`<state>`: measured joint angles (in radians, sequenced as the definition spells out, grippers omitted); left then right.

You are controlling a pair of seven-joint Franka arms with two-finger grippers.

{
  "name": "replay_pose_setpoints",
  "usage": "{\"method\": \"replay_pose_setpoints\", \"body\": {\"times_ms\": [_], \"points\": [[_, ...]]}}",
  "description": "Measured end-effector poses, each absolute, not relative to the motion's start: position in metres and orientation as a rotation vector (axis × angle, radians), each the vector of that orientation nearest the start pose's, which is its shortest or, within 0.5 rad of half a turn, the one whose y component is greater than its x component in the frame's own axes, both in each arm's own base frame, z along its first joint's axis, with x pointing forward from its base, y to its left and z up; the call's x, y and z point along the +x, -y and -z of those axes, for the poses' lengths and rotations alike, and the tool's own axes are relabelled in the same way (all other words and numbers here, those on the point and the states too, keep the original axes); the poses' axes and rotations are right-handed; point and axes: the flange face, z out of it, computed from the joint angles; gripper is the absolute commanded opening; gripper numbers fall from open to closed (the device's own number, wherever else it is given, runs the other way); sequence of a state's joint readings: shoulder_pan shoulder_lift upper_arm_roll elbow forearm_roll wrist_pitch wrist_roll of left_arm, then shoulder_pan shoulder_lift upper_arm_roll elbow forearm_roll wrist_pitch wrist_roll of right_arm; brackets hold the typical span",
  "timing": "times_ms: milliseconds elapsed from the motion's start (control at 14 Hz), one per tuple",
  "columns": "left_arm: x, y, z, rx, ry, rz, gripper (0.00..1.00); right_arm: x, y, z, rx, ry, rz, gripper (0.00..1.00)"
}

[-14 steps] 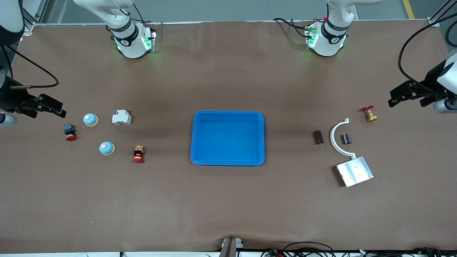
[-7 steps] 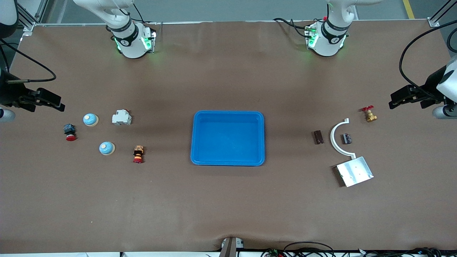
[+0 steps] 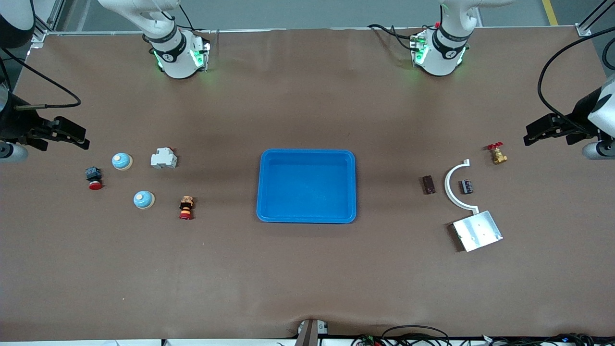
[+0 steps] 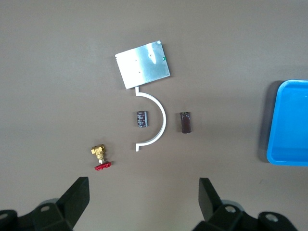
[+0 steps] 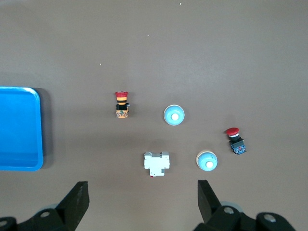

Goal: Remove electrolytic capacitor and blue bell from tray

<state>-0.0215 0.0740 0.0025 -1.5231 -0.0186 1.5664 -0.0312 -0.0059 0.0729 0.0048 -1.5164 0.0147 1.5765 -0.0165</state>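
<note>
Front view: the tray (image 3: 306,186) is sitting empty at frame centre, capacitor (image 3: 466,186) and blue bells (image 3: 122,161) already lying outside on the tabletop. Left pincer (image 3: 538,131) and right pincer (image 3: 72,137) are hovering wide open at the frame's edges, holding nothing.

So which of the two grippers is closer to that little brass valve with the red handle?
Left. The left gripper hangs open by the valve, at that arm's end of the table. The right gripper, also open, is at the right arm's end, past the tray.
</note>
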Motion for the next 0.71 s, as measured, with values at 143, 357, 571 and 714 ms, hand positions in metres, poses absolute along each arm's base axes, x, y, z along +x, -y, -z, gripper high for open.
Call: {"method": "replay_pose_setpoints", "body": {"times_ms": [143,357,571,714], "points": [[0.576,0.013,-0.605,-3.159,0.020,-0.050,1.00,0.577,-0.001,-0.613,-3.127,0.024,-0.009,1.00],[0.577,0.012,-0.604,-3.158,0.023,-0.052,1.00,0.573,0.001,-0.620,-3.127,0.020,0.011,1.00],[0.577,0.011,-0.603,-3.158,0.026,-0.053,1.00,0.569,0.003,-0.629,-3.127,0.015,0.034,1.00],[0.577,0.010,-0.603,-3.158,0.027,-0.053,1.00,0.568,0.003,-0.631,-3.127,0.012,0.038,1.00]]}}
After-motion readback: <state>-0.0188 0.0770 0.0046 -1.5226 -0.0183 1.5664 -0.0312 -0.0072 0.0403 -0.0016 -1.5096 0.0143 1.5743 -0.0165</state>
